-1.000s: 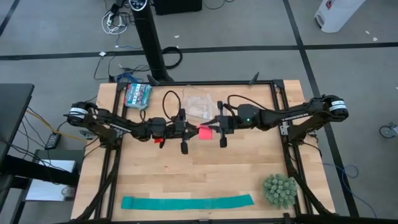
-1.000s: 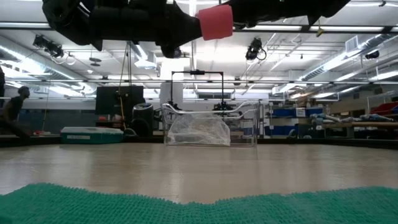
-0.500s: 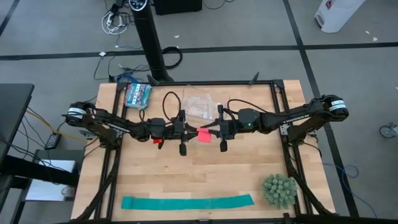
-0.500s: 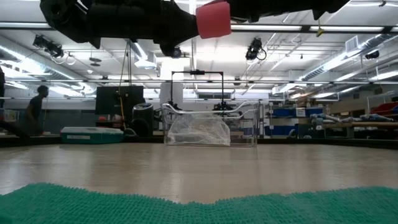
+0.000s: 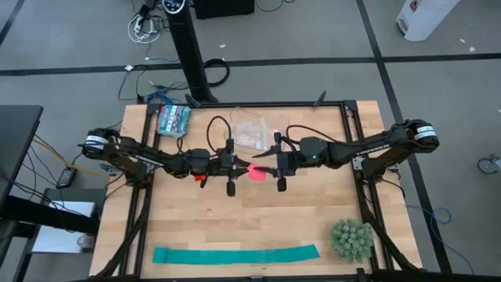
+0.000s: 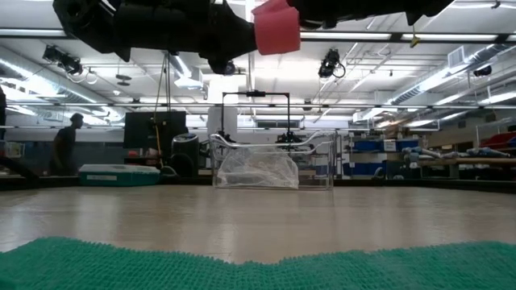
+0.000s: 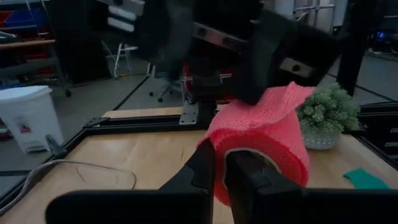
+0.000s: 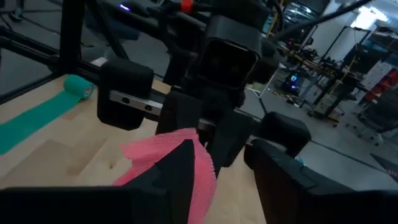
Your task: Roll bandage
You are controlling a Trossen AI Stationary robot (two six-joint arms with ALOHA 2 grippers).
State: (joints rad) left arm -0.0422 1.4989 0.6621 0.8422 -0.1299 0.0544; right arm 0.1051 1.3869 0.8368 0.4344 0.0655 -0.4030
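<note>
Bandage (image 5: 255,170) held in mid-air, well above the table (image 5: 313,204), between the two pincers that meet nose to nose. Left pincer (image 7: 219,163) clenched on the roll's edge, fingers nearly touching with pink fabric pinched between. Right pincer (image 8: 214,163) spread apart, one finger pressed against the loose pink tail, not gripping it.

Likely trouble: loose tail slipping off the ungripped right finger, letting the outer wrap slacken and unwind; thin pinch on the left losing the roll, dropping it to the table.

Against half a second earlier: roll tilted a little more, right pincer nudged slightly closer. Right pincer opened from shut, otherwise unchanged.
</note>
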